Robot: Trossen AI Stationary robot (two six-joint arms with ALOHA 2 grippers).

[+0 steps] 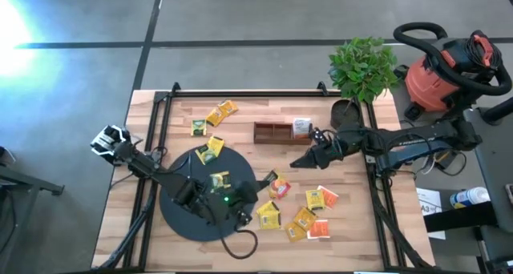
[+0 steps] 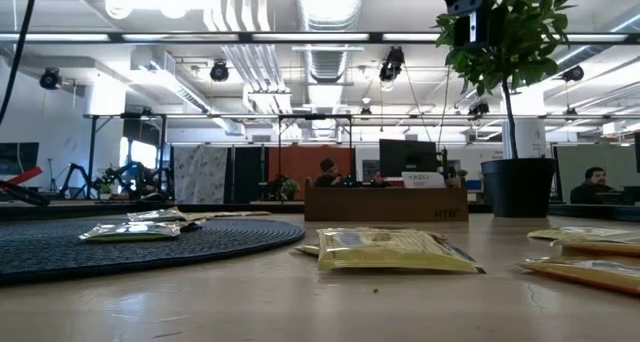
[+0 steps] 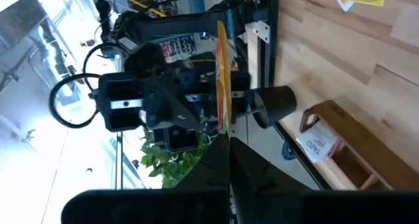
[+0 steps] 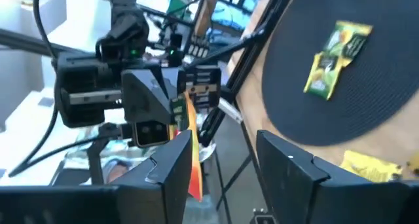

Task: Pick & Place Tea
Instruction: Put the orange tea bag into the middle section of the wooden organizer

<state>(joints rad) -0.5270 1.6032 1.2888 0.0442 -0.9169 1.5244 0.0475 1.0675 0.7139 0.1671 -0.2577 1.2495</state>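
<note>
My left gripper [image 1: 263, 186] hangs over the table's middle, just right of the black disc [image 1: 200, 198], shut on an orange-red and yellow tea sachet [image 1: 276, 184]. My right gripper [image 1: 298, 159] faces it from the right, open, a short way off and touching nothing. In the right wrist view the sachet [image 4: 191, 152] shows edge-on before my open right gripper [image 4: 229, 168]. A few sachets [image 1: 210, 148] lie flat on the disc. Several more [image 1: 313, 214] lie flat on the wood. My left gripper pinches the sachet between its two fingers by one end [image 3: 224, 129]. The fingers come roughly level from the table's left. The sachet stands on edge beyond the fingertips, lifted clear of the table.
A brown wooden tray [image 1: 272, 133] stands at the far middle with a sachet [image 1: 301, 127] at its right end. A potted plant [image 1: 362, 66] stands at the far right corner. Black frame rails [image 1: 160, 138] run along the table's edges. A red shop vacuum [image 1: 445, 74] sits off the table.
</note>
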